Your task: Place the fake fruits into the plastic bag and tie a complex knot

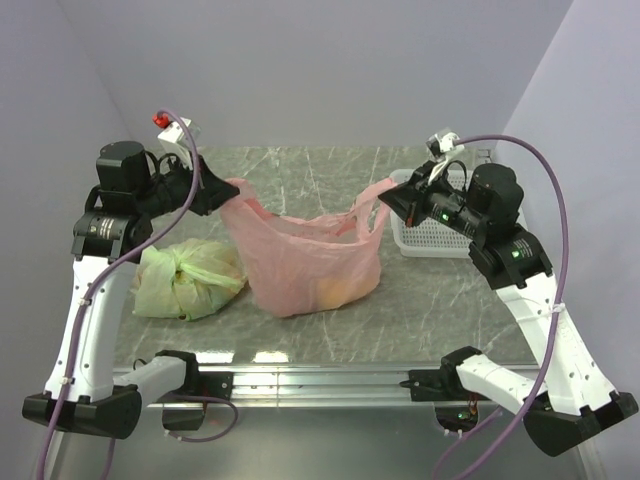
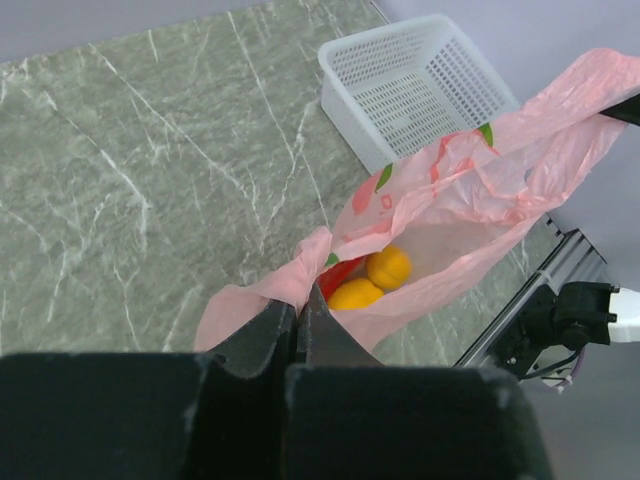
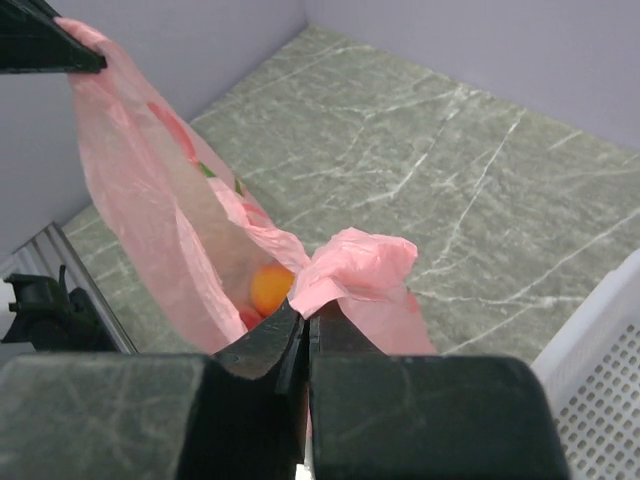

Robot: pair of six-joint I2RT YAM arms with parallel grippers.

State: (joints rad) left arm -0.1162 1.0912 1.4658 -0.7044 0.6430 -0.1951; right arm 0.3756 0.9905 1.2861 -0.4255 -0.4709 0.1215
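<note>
**Top view:** left gripper (image 1: 222, 196) clamped on one handle (image 1: 243, 203) of the plastic bag (image 1: 310, 262). Right gripper (image 1: 386, 206) clamped on the other handle. The bag is slung between them, its mouth stretched along the line from gripper to gripper. Its body sags below both tips onto the table (image 1: 330, 165). Handles well apart, not tied.

The fake fruits (image 1: 343, 290) are only an orange blur through the film, low in the bag and more under the right gripper. The green bag (image 1: 185, 280) lies below the left gripper, just beside the pink one; contact unclear. The basket (image 1: 428, 236) sits behind the right gripper, partly hidden by the arm.

**Left wrist:** jaws shut, pink film pinched at the tips. The bag runs ahead toward the right gripper's dark tip at the frame edge. Orange, yellow and a red sliver sit just ahead of and below the tips; full count hidden.

**Right wrist:** jaws shut on bunched film. One orange fruit shows ahead of and below the tips. The left gripper's tip holds the far end, top left.

Likely next move: open the left gripper and let go of its handle. Neither arm is nearer. Free handle length past the tips is hard to make out.
</note>
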